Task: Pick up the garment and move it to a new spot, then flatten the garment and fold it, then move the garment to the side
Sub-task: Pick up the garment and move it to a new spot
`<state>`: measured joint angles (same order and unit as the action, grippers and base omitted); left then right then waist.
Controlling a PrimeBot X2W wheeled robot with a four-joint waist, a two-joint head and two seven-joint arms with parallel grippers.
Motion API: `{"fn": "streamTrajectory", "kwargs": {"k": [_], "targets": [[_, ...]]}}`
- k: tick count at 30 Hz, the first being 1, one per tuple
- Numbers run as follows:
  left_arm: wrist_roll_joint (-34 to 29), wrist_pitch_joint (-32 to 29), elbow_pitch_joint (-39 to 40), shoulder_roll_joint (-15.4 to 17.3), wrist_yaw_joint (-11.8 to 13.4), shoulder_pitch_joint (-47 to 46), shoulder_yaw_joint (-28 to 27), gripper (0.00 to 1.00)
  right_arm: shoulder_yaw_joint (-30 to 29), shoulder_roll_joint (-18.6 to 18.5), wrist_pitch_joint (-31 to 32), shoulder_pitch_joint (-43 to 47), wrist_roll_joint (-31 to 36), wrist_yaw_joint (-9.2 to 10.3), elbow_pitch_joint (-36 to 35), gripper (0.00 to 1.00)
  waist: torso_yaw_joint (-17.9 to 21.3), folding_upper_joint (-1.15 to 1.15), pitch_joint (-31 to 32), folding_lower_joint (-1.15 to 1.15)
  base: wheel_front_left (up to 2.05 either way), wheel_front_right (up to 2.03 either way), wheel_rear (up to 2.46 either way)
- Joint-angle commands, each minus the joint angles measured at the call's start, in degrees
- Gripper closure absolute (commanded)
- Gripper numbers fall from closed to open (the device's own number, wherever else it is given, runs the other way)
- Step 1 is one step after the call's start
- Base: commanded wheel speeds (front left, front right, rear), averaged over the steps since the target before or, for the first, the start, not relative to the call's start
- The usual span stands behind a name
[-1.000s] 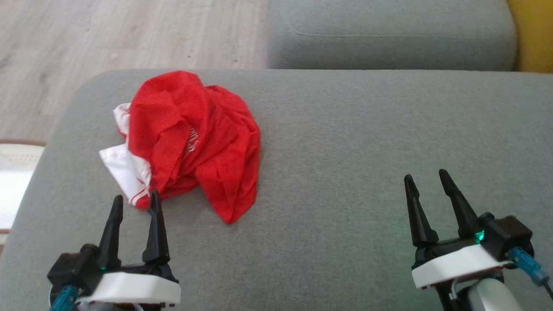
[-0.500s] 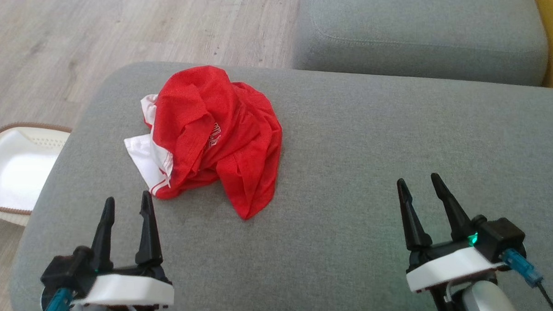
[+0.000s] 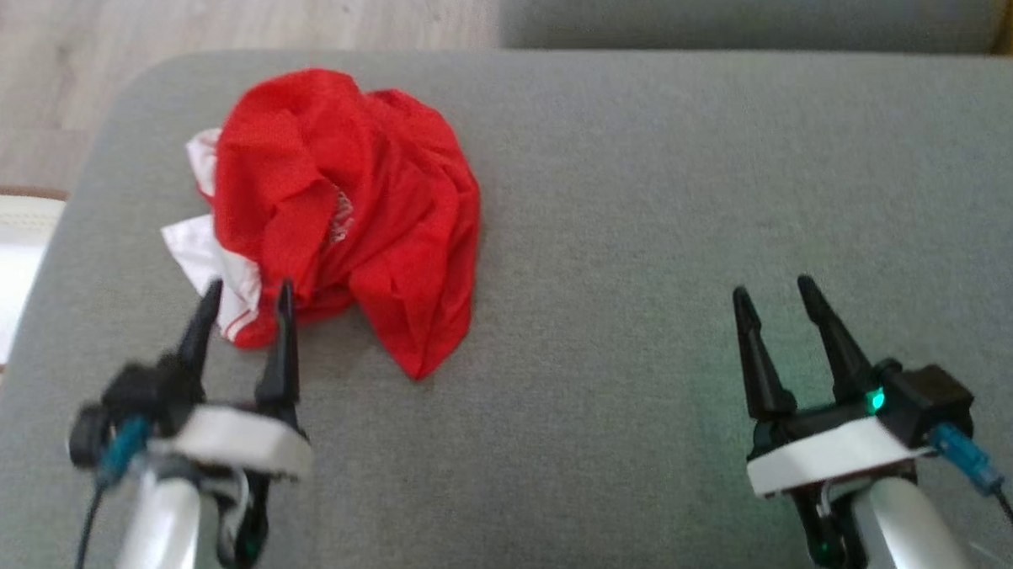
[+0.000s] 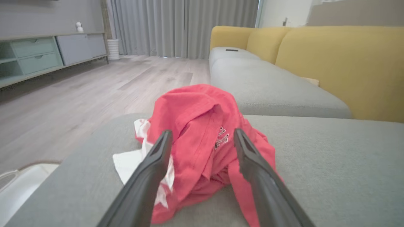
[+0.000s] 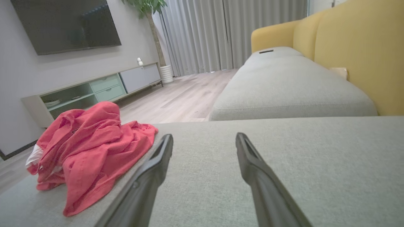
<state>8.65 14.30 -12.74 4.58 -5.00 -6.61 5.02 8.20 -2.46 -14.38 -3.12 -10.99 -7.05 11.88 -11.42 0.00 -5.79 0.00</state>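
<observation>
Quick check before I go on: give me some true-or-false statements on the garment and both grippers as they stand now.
1. The garment lies crumpled on the grey cushion. True.
2. The left gripper is shut on the garment. False: its jaws are open, with the tips by the garment's near edge.
3. The right gripper is open above bare cushion, apart from the garment. True.
4. The garment is folded flat. False: it is a bunched heap.
5. The garment lies nearer the right gripper. False: it lies nearer the left gripper.
</observation>
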Motion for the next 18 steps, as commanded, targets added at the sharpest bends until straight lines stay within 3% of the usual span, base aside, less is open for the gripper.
{"fn": "streamTrajectory", "kwargs": {"k": [1,8,18], "targets": [[-0.9,0.7,0.2,2.0,-0.3,-4.8,-1.4,0.00,0.9,-0.4,-0.6,-2.8,0.5,-0.44,-2.1,0.00,1.9,0.00,-2.5,0.00,0.00,0.00,0.00],[-1.9,0.0,-11.8,7.0,-1.8,-17.3,1.1,0.00,1.3,-0.4,-0.6,-4.7,0.6,-0.44,-2.2,0.00,4.7,0.00,-6.2,0.00,0.00,0.00,0.00],[-1.7,-0.3,-22.5,10.6,-2.1,-25.9,1.6,0.00,1.6,-0.4,-0.6,-6.2,0.1,-0.44,-2.4,0.00,6.8,0.00,-8.6,0.00,0.00,0.00,0.00]]}}
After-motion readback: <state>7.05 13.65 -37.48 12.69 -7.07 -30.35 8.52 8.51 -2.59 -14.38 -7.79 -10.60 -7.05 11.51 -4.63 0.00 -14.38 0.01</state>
